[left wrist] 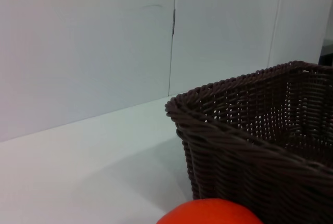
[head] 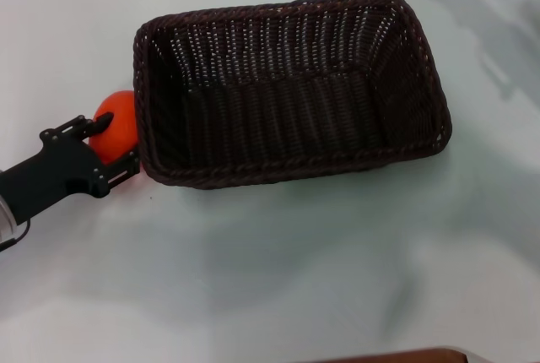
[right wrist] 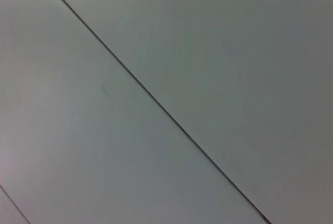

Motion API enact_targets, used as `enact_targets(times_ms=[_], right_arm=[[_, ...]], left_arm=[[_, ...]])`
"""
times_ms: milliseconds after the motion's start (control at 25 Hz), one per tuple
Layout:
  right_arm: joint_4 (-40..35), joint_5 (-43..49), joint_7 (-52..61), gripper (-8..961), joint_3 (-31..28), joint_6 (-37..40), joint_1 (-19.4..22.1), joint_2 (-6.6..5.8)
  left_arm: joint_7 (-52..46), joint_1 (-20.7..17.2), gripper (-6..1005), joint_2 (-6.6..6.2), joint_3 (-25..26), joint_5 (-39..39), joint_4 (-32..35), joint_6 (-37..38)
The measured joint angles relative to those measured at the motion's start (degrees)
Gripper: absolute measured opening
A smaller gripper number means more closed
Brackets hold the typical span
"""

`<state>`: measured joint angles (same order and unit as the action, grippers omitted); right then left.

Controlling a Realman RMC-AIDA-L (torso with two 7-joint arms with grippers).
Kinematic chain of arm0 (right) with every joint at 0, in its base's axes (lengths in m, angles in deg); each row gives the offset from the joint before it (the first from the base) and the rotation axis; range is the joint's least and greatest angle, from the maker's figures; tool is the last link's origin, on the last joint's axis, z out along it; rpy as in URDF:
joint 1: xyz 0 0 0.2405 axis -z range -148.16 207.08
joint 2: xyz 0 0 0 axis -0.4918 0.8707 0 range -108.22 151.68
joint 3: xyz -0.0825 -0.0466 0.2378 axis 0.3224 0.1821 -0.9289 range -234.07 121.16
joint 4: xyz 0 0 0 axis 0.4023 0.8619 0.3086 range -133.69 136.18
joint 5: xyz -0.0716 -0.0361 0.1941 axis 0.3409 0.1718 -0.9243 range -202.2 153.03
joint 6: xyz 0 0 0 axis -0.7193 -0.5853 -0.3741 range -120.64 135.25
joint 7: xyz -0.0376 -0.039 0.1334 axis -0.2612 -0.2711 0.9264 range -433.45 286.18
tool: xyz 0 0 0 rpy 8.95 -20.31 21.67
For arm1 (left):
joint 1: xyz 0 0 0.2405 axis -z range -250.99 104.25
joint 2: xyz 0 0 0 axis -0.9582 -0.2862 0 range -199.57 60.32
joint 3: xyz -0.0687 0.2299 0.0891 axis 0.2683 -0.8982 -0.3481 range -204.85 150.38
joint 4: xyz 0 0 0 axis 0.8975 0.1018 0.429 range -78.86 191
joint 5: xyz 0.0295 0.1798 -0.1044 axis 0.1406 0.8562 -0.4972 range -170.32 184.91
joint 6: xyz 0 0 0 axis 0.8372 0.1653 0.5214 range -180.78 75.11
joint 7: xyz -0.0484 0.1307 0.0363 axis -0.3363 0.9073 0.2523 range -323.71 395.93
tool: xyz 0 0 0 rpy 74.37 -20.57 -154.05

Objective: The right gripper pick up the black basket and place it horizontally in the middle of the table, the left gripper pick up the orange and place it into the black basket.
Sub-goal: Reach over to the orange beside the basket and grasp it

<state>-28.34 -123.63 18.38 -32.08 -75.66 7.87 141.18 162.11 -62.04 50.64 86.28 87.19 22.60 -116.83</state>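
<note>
Where the thick black arm reaches in from the left edge of the surface, the left end effector point(head: 114, 145), a black two-fingered gripper, is closed around the small, round, bright orange-red orange point(head: 116, 124), one finger point(head: 94, 123) on the far side of the fruit and the other on its near side. Whether the fruit rests on the surface or is held just off it cannot be told from the head view. The orange sits right against the left short wall of the large rectangular woven wicker black basket point(head: 291, 169), outside it, close to the basket's near left corner. In the left wrist view the top of the orange point(left wrist: 210, 212) shows just before the basket's braided corner point(left wrist: 179, 107), with the woven wall rising beside it.

That basket lies upright with its long side running across the middle of the plain pale white-grey surface point(head: 270, 279), a little toward the far edge, its open inside showing only dark weave. Soft shadows fall on the surface near the far right corner.

No right end effector shows in any view; its wrist camera shows only pale flat panels crossed by a thin dark seam point(right wrist: 156, 104).
</note>
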Motion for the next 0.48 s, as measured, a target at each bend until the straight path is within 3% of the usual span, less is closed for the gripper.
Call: enact_targets(times_ms=[160,280,480], right_arm=[[0.29,-0.08,0.0,852,-0.03,0.0,-0.02,0.0],[0.66,-0.2,0.0,852,-0.03,0.0,-0.03,0.0],[1.08,-0.25,-0.25,852,-0.08,0.0,-0.04,0.0]], left_arm=[[0.14,-0.09,684,0.2,0.06,0.03,-0.02,0.61],[0.23,-0.09,446,0.45,0.07,0.07,-0.02,1.22],[0.16,-0.08,388,0.56,0.15,0.09,-0.05,1.47]])
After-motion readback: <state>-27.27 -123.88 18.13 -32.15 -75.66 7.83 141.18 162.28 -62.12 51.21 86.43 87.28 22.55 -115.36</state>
